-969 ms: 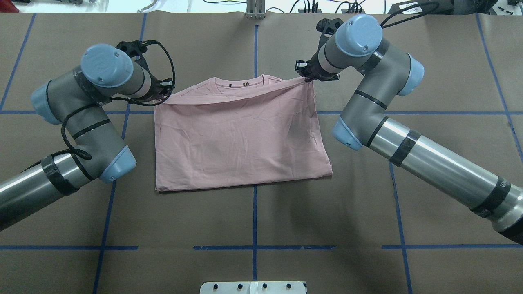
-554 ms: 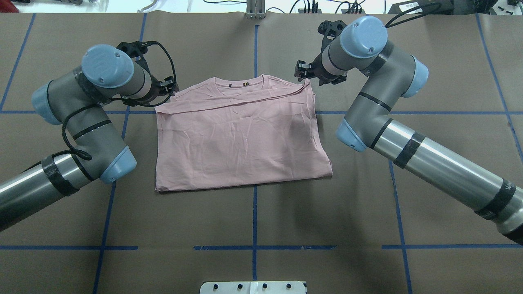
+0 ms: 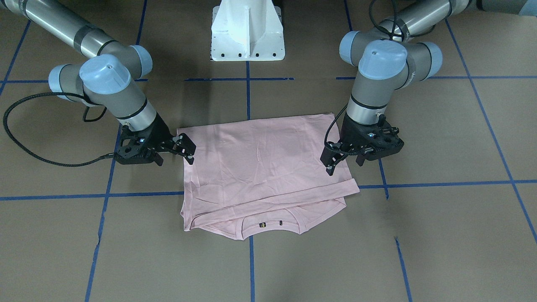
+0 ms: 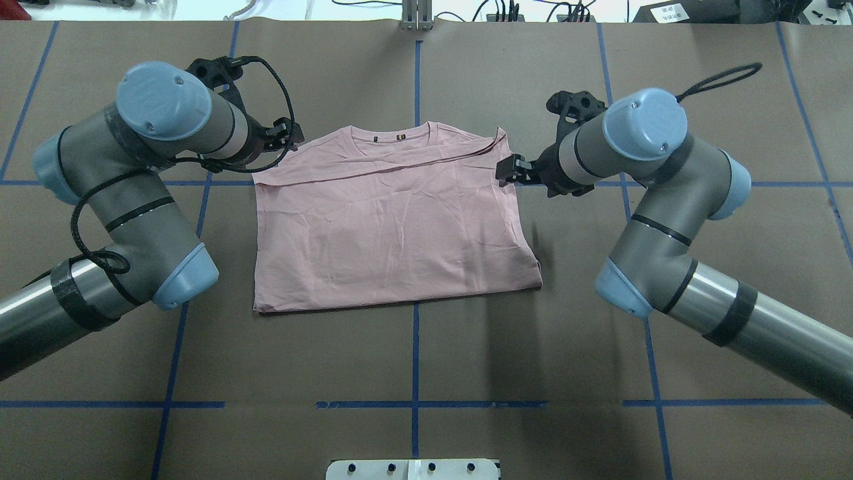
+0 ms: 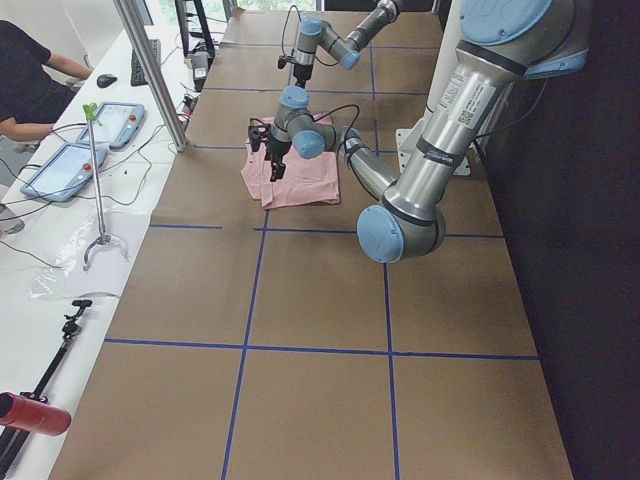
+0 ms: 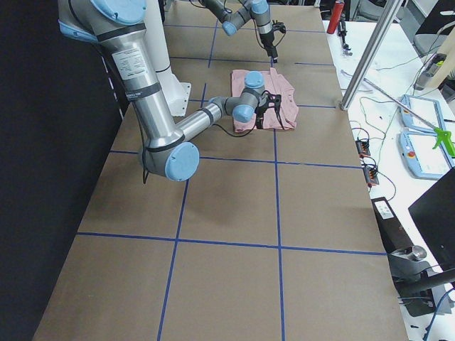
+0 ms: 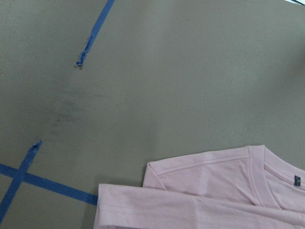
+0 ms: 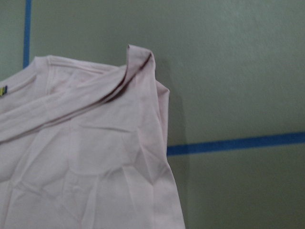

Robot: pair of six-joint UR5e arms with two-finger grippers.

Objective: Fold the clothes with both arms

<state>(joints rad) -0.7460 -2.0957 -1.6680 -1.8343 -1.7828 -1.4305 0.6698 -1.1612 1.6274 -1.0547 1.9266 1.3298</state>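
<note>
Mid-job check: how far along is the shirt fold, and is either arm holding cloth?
Done: the T-shirt lies flat, folded in half, its top layer's edge close below the collar. In hand: nothing; the left gripper and right gripper hover by the far corners, jaws open, empty. Left: the top layer sits skewed, with a raised corner near the right gripper, and likely further folds.

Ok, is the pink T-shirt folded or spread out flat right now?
Folded. The T-shirt lies as a compact rectangle, with a doubled-over upper layer whose edge crosses just below the collar.
</note>
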